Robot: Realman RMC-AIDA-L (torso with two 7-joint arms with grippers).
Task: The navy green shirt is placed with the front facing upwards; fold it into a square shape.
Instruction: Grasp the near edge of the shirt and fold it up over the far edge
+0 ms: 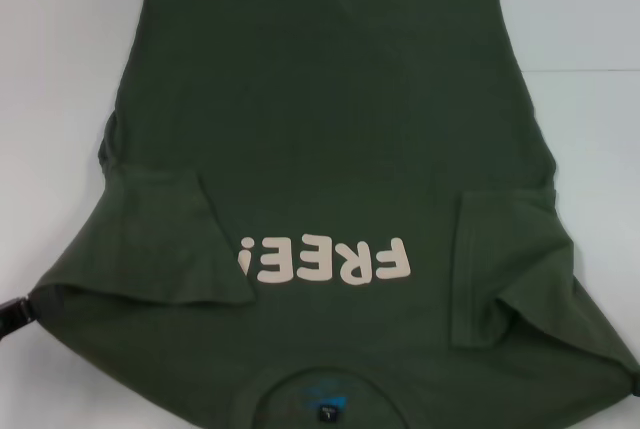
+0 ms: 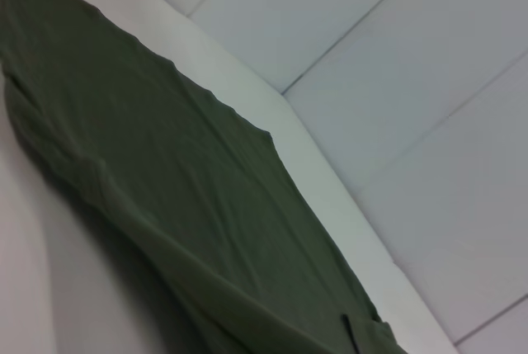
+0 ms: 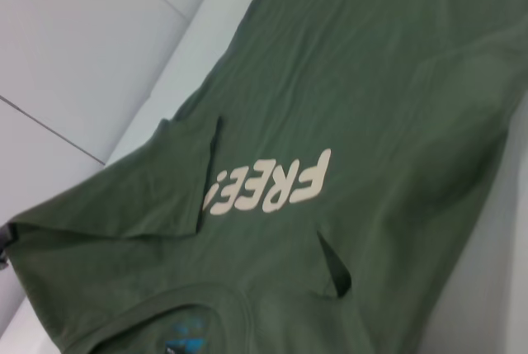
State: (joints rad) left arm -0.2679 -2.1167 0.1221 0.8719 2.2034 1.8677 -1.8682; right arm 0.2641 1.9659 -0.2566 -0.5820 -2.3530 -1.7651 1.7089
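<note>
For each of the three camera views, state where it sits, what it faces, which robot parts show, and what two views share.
Head: above, looking down on the dark olive-green cotton T-shirt; left claw at the frame edge.
Left wrist: low beside the shirt's side edge and white table; no robot parts.
Right wrist: angled at the chest; left claw tip at the left edge.
Head and right wrist share the cream "FREE!" lettering.

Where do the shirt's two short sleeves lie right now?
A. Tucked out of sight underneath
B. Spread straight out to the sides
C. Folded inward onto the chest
C: on the navy green shirt, both sleeves lie folded in, flanking the cream "FREE!" lettering.
</note>
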